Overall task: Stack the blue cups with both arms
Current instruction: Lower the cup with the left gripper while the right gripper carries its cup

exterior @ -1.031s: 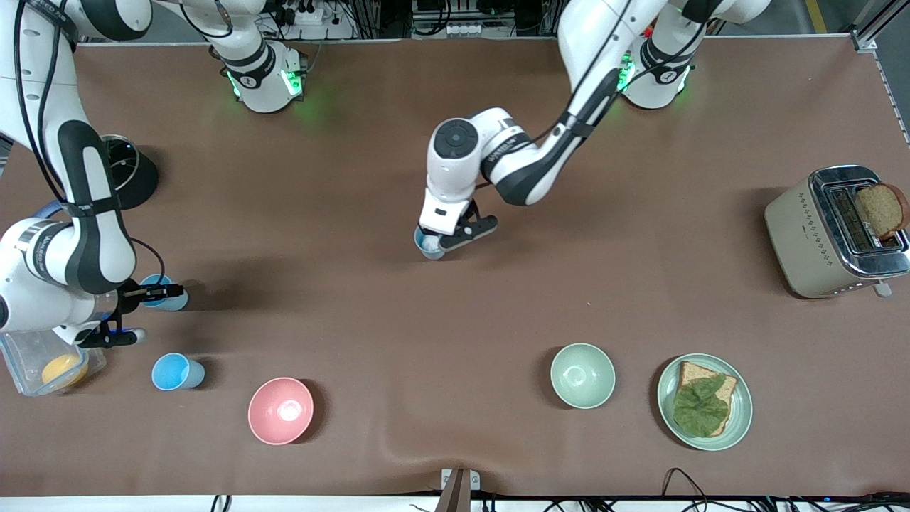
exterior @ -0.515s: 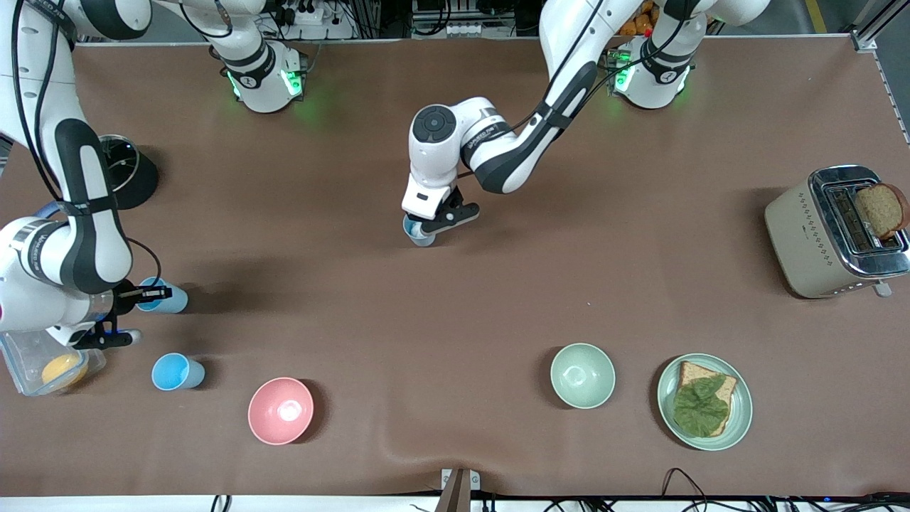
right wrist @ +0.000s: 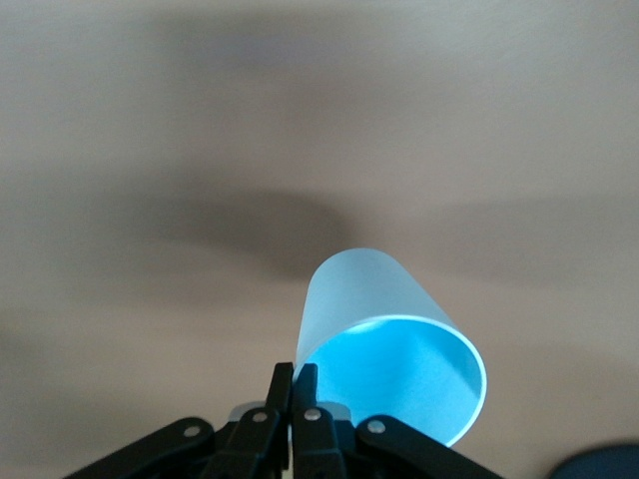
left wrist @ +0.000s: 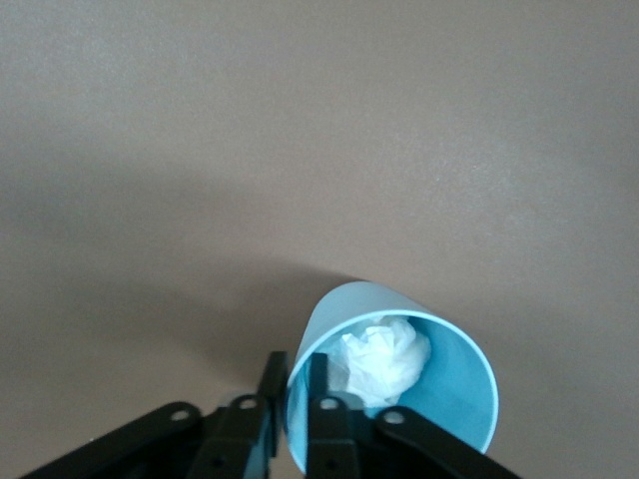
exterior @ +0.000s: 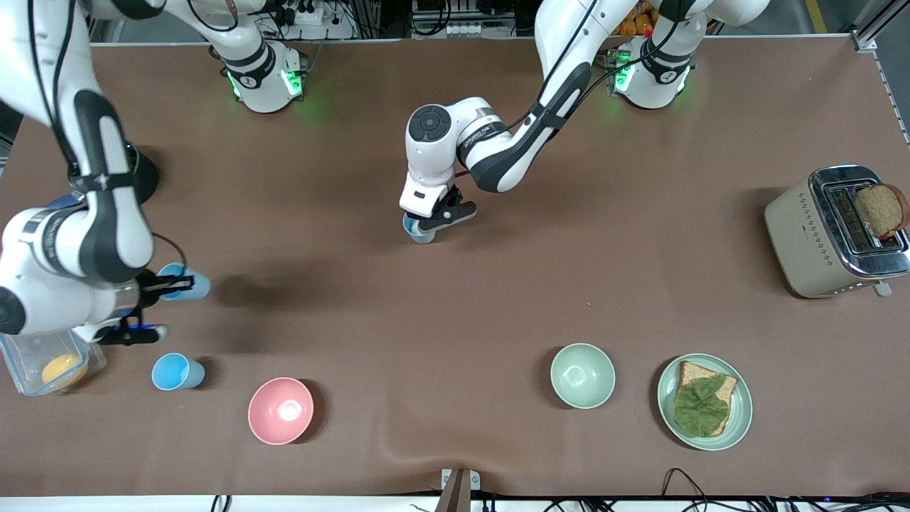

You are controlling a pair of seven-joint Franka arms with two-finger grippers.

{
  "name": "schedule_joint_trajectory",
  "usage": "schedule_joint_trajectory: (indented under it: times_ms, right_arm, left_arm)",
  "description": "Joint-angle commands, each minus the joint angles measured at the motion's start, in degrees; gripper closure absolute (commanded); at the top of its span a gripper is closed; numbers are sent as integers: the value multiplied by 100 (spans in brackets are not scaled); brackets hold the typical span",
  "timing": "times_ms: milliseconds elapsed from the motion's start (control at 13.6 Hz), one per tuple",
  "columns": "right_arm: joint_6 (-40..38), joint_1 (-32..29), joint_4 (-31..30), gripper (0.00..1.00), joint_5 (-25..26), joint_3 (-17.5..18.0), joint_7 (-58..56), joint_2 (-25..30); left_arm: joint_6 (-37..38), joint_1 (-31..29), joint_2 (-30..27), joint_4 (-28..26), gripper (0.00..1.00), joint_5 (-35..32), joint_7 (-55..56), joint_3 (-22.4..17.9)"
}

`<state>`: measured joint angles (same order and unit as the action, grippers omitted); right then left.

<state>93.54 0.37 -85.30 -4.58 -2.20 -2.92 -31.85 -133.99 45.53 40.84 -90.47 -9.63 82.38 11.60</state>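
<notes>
The right gripper point(exterior: 165, 284) pinches a sky-blue cup's point(exterior: 186, 284) rim above the table point(exterior: 498, 299) at its own end, the left gripper point(exterior: 430, 226) letting go of the paper-filled cup point(exterior: 418, 233) mid-table; stacking well likely demands keeping both cups level and aligned.
</notes>
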Motion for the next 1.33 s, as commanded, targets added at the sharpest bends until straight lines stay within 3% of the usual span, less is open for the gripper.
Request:
schedule_joint_trajectory:
  times_ms: [0,147,221,515,883,957,1104,1252]
  right_arm:
    - [-301,821,-136,100,-270,-35,1298,441]
    - [-363,1218,-179,100,-630,-35,2012,582]
    - [-363,1428,-188,100,-806,-43,2346,609]
    - [-302,1992,-189,100,-816,-52,3428,618]
    - [-275,2019,-189,100,-1043,-44,3693,601]
    - [-267,2019,-189,100,-1167,-44,3824,592]
    - [-223,2151,-189,100,-1194,-44,4000,592]
    - [-22,2448,-189,100,-1194,-44,4543,574]
  left_arm:
    - [92,62,91,152,60,-188,164,-52]
    - [101,62,65,152,49,-188,164,-52]
    - [101,35,13,152,38,-188,164,-52]
    - [162,-26,-312,143,37,-197,164,-175]
    - [926,-96,-988,117,19,-197,129,-184]
    - [1084,-271,-1225,108,18,-197,77,-175]
    - [1435,-631,-1673,91,0,-206,-125,-175]
    - [1796,-1227,-2113,64,0,-188,-789,-123]
